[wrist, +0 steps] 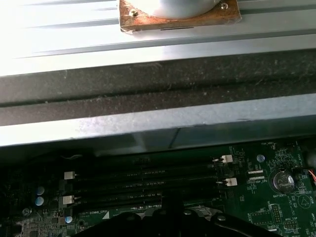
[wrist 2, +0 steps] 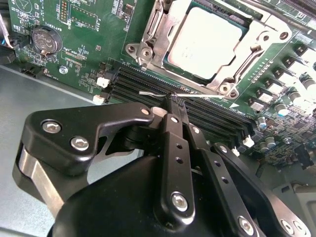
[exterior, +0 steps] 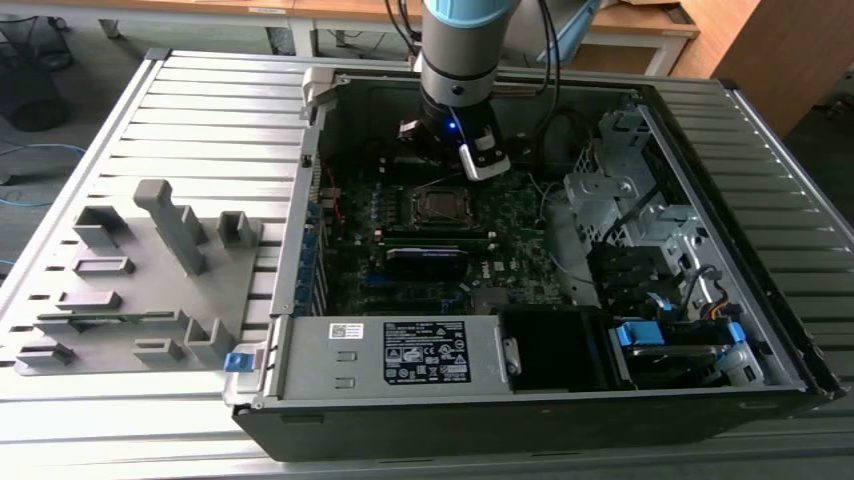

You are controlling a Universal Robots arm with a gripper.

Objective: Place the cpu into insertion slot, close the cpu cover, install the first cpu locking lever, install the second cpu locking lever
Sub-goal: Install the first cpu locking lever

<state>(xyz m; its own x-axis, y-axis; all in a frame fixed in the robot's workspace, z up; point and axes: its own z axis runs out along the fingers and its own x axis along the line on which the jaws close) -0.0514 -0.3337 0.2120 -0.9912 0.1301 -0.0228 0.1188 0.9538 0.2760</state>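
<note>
Cpu (wrist 2: 205,42) seated in the insertion slot (wrist 2: 236,19) beneath the shut cpu cover (wrist 2: 197,83); with fingers (wrist 2: 170,133) closed on the wire cpu locking lever (wrist 2: 197,95) just beside that slot, hold firm and swing slowly, without scraping the motherboard (wrist 2: 89,54).

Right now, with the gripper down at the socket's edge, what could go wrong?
The gripper is shut on a thin wire locking lever beside the cpu cover; the wire could slip out and spring back. Its tips sit just over the black memory slots, so a downward push might scrape them.
</note>
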